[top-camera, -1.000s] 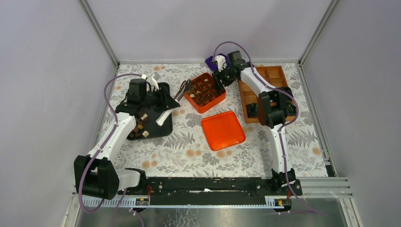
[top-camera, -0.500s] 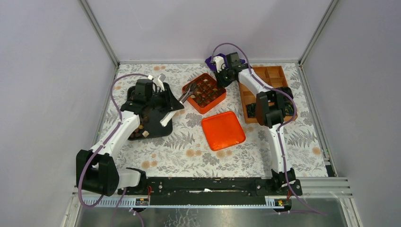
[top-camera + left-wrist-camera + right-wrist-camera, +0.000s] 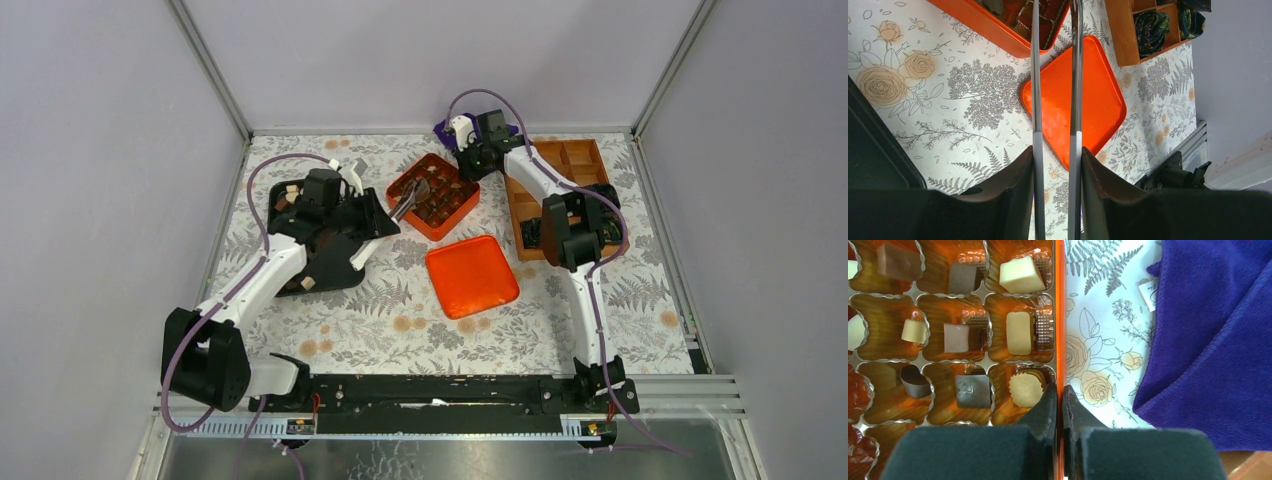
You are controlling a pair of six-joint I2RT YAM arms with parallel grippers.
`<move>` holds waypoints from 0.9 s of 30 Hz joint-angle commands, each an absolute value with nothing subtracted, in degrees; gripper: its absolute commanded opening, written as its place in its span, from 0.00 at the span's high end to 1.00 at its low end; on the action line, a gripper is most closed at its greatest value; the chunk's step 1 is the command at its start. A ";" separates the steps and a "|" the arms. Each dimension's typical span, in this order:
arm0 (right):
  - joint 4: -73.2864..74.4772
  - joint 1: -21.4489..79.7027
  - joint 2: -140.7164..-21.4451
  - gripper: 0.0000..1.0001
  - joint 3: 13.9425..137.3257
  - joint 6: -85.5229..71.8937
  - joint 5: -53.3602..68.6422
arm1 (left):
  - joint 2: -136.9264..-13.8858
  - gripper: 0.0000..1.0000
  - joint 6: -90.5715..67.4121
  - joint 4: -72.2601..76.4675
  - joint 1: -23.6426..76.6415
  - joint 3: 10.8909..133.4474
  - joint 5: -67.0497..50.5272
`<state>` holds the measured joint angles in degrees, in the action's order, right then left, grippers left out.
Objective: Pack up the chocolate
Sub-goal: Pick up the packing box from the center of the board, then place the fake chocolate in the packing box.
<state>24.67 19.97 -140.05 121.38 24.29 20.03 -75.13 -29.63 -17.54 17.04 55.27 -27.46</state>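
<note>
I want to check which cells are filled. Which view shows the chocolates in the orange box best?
The right wrist view: the chocolates sit close up in the cells of the orange box. The top external view shows them tiny, partly under the tongs. The left wrist view catches only the box's corner.

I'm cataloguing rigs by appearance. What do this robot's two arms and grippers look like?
The left arm and right arm share white links, bulky black joint housings and a purple cable looping alongside each. The left gripper and right gripper each have two matte black fingers tapering toward the tips.
</note>
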 commanded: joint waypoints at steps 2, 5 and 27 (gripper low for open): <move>13.57 22.27 -129.01 1.00 120.21 29.41 17.64 | -74.62 1.00 -26.39 -11.86 19.28 58.77 -23.13; 9.27 23.13 -125.27 1.00 117.24 32.46 17.12 | -73.94 1.00 -25.04 -11.67 20.55 59.60 -20.83; 6.73 25.32 -117.16 1.00 115.45 32.58 19.11 | -74.77 1.00 -21.53 -8.82 26.58 64.01 -14.71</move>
